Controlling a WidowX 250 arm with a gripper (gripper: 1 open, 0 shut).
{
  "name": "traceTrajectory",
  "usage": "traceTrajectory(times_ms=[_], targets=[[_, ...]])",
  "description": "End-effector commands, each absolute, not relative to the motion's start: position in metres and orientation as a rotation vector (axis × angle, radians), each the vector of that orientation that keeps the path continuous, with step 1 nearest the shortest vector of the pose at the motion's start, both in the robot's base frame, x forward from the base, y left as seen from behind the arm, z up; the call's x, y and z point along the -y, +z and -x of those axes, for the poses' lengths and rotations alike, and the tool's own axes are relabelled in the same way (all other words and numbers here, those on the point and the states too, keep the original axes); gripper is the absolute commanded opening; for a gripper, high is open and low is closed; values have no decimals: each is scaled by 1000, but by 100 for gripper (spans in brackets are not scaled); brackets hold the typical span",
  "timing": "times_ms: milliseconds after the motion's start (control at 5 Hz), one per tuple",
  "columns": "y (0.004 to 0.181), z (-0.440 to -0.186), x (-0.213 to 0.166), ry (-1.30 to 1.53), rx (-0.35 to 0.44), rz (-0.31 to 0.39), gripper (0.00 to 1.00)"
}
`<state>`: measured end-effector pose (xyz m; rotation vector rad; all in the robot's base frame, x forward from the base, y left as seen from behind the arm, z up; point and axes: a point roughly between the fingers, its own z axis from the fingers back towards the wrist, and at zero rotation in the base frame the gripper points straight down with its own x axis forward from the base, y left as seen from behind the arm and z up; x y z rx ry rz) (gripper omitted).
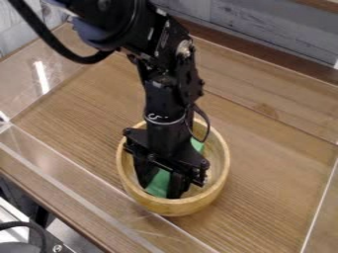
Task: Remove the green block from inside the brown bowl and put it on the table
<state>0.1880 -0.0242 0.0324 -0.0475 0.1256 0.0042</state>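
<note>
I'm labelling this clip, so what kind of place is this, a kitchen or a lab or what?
Most likely a robot lab test bench, not a kitchen. A black arm works over a wood-grain table fenced by clear acrylic walls, and the only loose things are a bowl and a green block.

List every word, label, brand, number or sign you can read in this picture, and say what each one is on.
None can be read.
The black gripper and its arm show no legible marking.
The green block, the brown bowl and the table bear no text.
The clear acrylic walls show only glare, no lettering.
</note>
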Motion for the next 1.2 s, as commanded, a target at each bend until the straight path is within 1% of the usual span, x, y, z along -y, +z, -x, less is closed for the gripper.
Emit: traceTrajectory(times_ms=[0, 1000], targets=[[44, -194, 24, 13, -94, 56, 0], [53, -187, 27, 31, -150, 85, 0]])
